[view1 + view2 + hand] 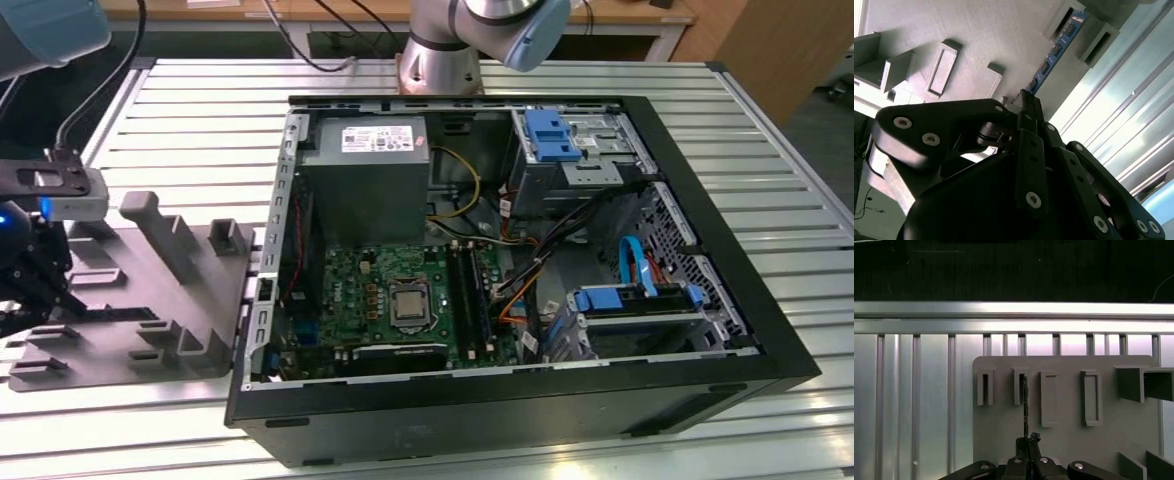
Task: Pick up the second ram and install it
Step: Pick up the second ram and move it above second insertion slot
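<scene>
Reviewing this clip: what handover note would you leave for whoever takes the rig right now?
Hand: shut on one end of the second ram, over the grey holder tray.
Ram: its far end sits between the tray's slot blocks, outside the computer case.
Done: the grasp.
Left: the ram is not yet in the motherboard.

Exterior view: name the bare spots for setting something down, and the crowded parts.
Bare slats lie on the table beyond the grey fixture plate, and beside the computer case on the exterior view's right. Crowded: the plate, with the RAM stick and gripper, and the case interior.
</scene>
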Controlling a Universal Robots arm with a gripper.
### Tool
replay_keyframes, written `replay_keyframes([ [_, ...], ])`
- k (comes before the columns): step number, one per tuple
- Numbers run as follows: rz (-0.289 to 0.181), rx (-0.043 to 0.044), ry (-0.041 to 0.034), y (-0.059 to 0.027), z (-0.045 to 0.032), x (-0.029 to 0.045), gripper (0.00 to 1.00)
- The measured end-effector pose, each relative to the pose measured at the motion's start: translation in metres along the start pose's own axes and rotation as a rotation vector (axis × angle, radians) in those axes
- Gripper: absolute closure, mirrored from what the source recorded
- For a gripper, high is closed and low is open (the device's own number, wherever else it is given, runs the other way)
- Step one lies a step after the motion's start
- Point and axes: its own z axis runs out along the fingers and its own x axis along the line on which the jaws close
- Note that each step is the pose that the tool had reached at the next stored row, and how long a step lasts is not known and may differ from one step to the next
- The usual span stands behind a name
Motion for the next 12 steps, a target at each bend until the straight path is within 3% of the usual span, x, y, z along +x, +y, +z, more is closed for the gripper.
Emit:
replay_keyframes([
  [12, 0.000, 0.0000, 0.0000, 0.0006, -0.0277, -0.0013, 0.89],
])
